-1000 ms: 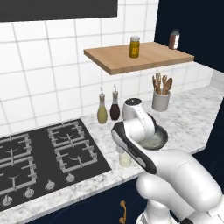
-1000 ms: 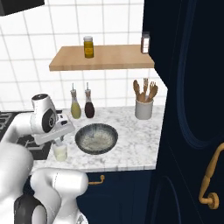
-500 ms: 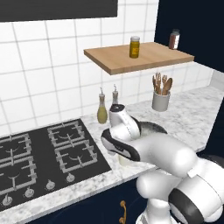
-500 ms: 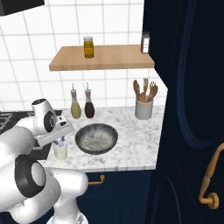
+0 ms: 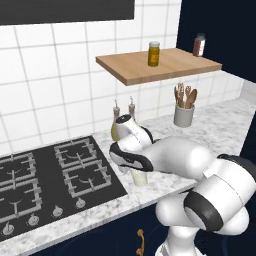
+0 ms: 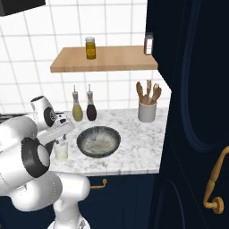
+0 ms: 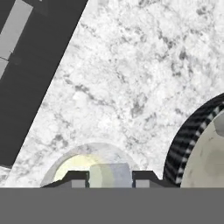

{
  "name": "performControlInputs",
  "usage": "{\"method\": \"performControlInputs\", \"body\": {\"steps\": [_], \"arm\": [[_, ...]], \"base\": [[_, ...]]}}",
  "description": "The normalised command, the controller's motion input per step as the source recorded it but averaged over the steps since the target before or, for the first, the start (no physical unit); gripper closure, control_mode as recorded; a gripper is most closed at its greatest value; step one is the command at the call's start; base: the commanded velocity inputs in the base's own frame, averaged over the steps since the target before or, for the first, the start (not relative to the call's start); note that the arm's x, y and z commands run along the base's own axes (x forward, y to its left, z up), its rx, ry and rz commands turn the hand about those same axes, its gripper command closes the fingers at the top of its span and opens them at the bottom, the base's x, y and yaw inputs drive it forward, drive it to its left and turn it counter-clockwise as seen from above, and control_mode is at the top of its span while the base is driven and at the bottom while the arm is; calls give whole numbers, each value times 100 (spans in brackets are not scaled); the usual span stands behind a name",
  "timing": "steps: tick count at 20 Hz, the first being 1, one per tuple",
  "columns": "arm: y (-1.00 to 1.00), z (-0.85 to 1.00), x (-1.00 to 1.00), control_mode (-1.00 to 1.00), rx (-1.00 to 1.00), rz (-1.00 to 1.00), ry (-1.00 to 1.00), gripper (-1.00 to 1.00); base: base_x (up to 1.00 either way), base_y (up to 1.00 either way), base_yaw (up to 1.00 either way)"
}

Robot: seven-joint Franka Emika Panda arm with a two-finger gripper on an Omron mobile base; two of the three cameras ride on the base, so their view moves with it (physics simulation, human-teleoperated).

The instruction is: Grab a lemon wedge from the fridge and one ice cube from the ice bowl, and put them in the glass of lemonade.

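The glass of lemonade [image 5: 140, 179] [image 6: 61, 151] stands on the marble counter between the hob and the ice bowl [image 6: 98, 141]. My gripper [image 5: 138, 168] [image 6: 62, 140] hangs directly over the glass, pointing down. In the hand view my gripper [image 7: 111, 179] is shut on a pale grey-blue ice cube [image 7: 114, 174], with the glass's rim [image 7: 65, 166] and its yellow drink just below. The ice bowl's dark rim [image 7: 188, 140] is at that view's right edge. The lemon wedge and the fridge are out of view.
A black hob [image 5: 50, 175] lies left of the glass. Two slim bottles [image 6: 84, 109] and a grey cup of wooden utensils [image 6: 146, 109] stand against the tiled wall under a wooden shelf [image 6: 103, 63]. A tall navy cabinet with a brass handle [image 6: 214, 179] is at the right.
The hand has stayed just above the glass, at about the same height.
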Motion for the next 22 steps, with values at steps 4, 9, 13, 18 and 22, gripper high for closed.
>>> {"method": "performControlInputs", "body": {"steps": [4, 9, 13, 18, 22], "arm": [[0, 19, -29, -100, 0, 0, -5, -100], [0, 4, -10, -100, -3, 0, -1, -100], [0, 74, -84, -100, 0, 0, -12, -100], [-38, 51, -100, -100, 15, -2, -29, -100], [-76, 40, -100, -100, 54, -1, -39, -100]], "base": [[0, 0, 0], [0, 0, 0], [0, 0, 0], [0, 0, 0], [0, 0, 0]]}}
